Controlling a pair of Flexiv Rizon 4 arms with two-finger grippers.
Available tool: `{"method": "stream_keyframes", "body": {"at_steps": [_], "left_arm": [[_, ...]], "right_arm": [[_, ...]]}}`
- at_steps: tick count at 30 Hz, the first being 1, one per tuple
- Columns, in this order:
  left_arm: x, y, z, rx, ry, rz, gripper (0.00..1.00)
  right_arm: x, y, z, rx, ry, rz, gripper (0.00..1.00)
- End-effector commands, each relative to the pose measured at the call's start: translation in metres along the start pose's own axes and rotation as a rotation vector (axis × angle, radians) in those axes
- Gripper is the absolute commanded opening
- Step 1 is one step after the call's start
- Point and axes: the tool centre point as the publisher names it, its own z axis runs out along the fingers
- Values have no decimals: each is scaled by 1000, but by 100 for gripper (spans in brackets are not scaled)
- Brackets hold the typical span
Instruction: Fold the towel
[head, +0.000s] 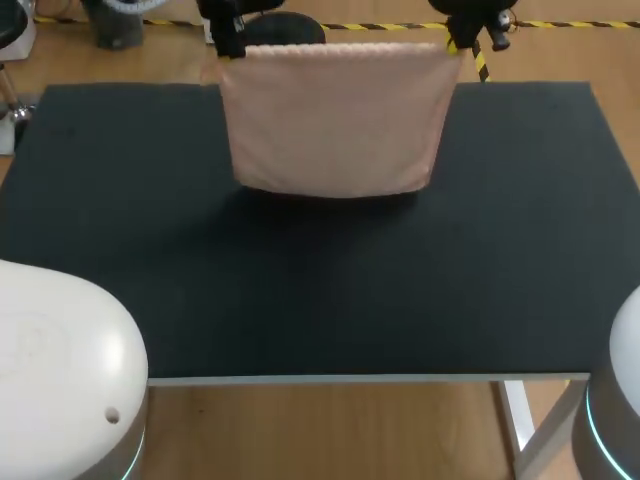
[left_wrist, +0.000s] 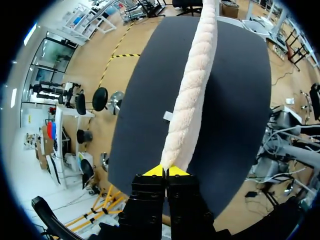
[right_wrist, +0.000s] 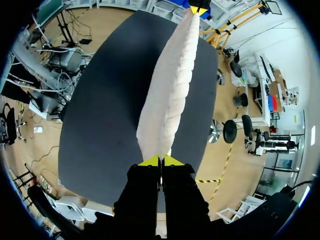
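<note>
A pale pink towel (head: 335, 115) hangs doubled over above the far part of the black table (head: 320, 280), its lower fold near the surface. My left gripper (head: 228, 45) is shut on its upper left corner and my right gripper (head: 460, 40) is shut on its upper right corner. In the left wrist view the towel (left_wrist: 192, 85) runs straight out from my left gripper (left_wrist: 166, 171). Seen from the right wrist, the towel (right_wrist: 170, 85) stretches from my right gripper (right_wrist: 161, 161) to the other arm's yellow tips (right_wrist: 197, 9).
The black table top spreads wide in front of the towel. A small white tag (left_wrist: 167, 116) sticks out from the far side of the towel. The white arm bases (head: 60, 360) stand at the near corners.
</note>
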Motion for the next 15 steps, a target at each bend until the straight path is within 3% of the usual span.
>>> {"method": "stream_keyframes", "body": {"at_steps": [1, 15], "left_arm": [[13, 2, 13, -14, 36, -2, 0], [78, 10, 42, -52, 218, -10, 0]], "right_arm": [[13, 0, 4, -7, 33, -9, 0], [77, 17, 26, -29, 211, -68, 0]]}}
